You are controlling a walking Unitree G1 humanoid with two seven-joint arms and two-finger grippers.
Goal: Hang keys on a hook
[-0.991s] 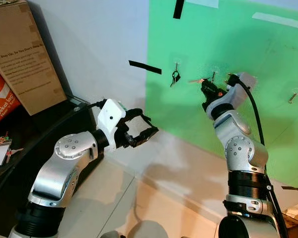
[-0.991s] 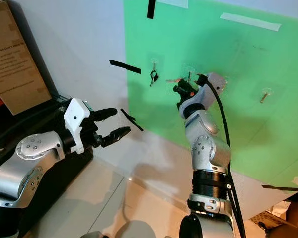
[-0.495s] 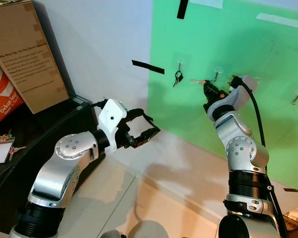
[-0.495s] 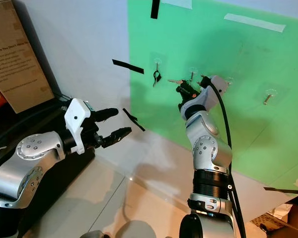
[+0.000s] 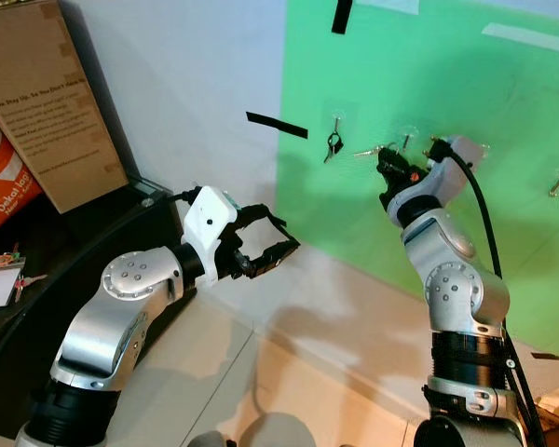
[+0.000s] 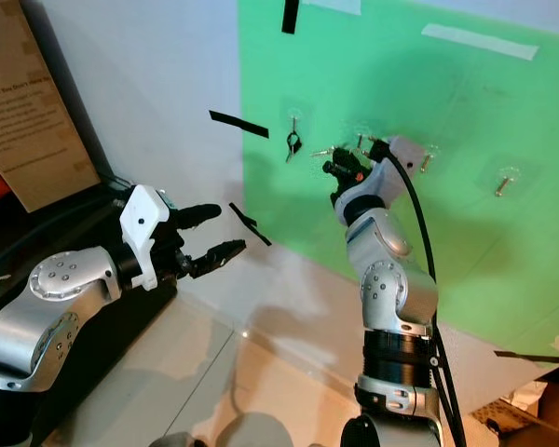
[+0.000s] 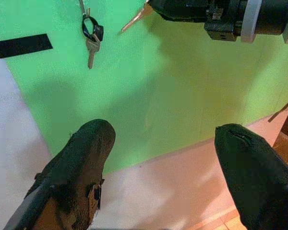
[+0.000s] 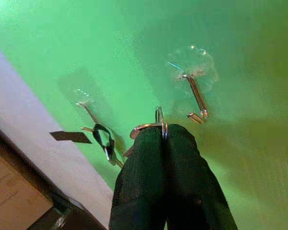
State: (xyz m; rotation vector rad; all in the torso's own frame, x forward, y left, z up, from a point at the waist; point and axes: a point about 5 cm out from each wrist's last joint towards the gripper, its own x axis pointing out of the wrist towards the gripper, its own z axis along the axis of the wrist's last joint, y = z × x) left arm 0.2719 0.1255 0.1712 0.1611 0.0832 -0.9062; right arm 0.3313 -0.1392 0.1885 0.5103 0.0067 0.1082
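Nearest to me, the left gripper (image 5: 261, 245) hovers in front of the white wall, its two long black fingers (image 7: 81, 158) spread wide with nothing between them, much as it did a second ago; it plays no part yet. To the far left a brown cardboard box (image 5: 47, 102) leans on a dark counter (image 5: 84, 242).

Farther off, the right gripper (image 5: 388, 160) is raised against the green backdrop sheet (image 5: 447, 93), its fingers pressed together on a silver key ring (image 8: 156, 122), with a brass-coloured key (image 5: 365, 151) sticking out to the left. Over the last second the arm has edged up and in: the key now sits just beside the small clear-backed metal hook (image 8: 197, 98) on the sheet, where earlier it hung a little lower. In the right wrist view the ring is near that hook's upturned tip but not yet over it.

To the left, another hook already carries a dark-headed set of keys (image 5: 331, 143); a third hook (image 5: 556, 180) is far right. A strip of black tape (image 5: 276, 125) crosses the edge of the sheet.

I judge the hanging is close: the ring needs lifting over the tip before letting go.
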